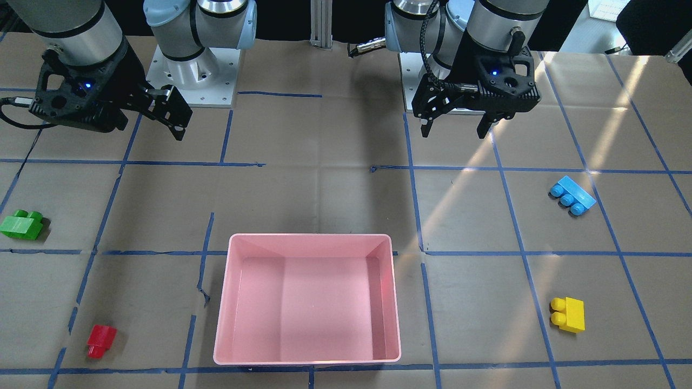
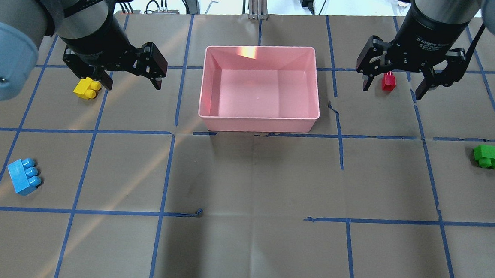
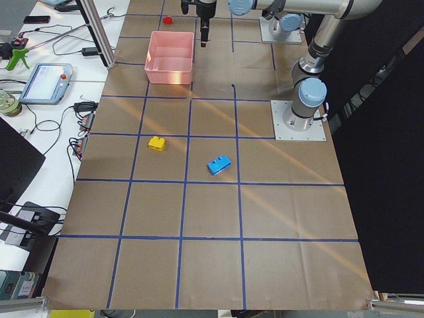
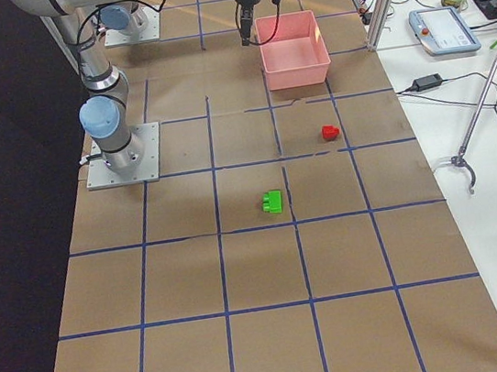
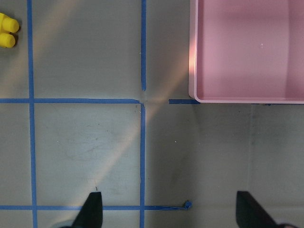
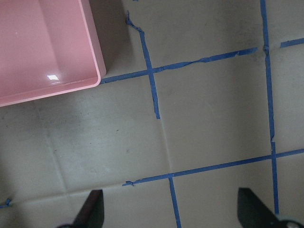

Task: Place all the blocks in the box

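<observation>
We see the pink box (image 2: 261, 97) at the middle of the table (image 2: 249, 178), on the far side from the robot, and nothing lies in it. All four blocks rest on the brown paper outside it.

On the robot's left, the yellow block (image 2: 86, 89) lies well apart from the box's left wall. The blue block (image 2: 22, 177) lies nearer the robot and further left. On the right, the red block (image 2: 389, 82) lies level with the box. The green block (image 2: 490, 156) sits further right and nearer.

The left gripper (image 2: 131, 84) hangs above the table with its claw released and grasping nothing. In its wrist view we see only bare taped paper between the spread fingertips.

The right gripper (image 2: 391, 91) is also released and empty, above bare paper, with the box's corner at the edge of its wrist view.
</observation>
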`<action>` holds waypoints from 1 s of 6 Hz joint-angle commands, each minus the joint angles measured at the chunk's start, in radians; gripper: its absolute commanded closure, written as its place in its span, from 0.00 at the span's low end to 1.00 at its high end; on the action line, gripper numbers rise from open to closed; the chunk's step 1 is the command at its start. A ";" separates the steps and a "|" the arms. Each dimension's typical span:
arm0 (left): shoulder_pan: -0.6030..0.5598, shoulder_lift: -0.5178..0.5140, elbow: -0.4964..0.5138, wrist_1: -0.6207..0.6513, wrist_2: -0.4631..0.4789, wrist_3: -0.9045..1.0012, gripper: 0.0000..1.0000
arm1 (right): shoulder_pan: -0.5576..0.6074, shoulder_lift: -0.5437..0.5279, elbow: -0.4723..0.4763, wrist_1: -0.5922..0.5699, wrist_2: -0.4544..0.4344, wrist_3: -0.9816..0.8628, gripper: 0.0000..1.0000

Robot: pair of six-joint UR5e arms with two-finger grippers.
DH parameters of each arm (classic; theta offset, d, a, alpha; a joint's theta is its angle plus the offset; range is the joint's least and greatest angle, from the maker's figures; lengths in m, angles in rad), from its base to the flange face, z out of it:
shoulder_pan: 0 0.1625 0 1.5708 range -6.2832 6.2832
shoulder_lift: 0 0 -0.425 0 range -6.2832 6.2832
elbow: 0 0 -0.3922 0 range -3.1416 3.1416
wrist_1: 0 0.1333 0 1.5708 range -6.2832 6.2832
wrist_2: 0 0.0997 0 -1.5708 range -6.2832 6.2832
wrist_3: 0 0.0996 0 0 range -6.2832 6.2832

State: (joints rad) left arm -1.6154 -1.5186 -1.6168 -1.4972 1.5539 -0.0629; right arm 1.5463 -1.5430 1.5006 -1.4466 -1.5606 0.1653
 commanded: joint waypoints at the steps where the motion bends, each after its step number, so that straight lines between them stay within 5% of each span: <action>1: 0.000 0.000 0.000 0.000 0.000 0.000 0.01 | -0.002 -0.003 -0.002 -0.001 0.002 -0.001 0.00; 5: 0.031 0.009 0.006 0.000 0.002 0.006 0.01 | 0.000 -0.002 -0.008 -0.001 0.004 0.000 0.00; 6: 0.140 0.011 -0.003 -0.012 0.011 0.012 0.01 | 0.000 -0.003 -0.011 -0.001 0.004 0.005 0.00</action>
State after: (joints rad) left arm -1.5554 -1.5107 -1.6147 -1.5011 1.5579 -0.0553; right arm 1.5463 -1.5448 1.4913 -1.4481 -1.5572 0.1671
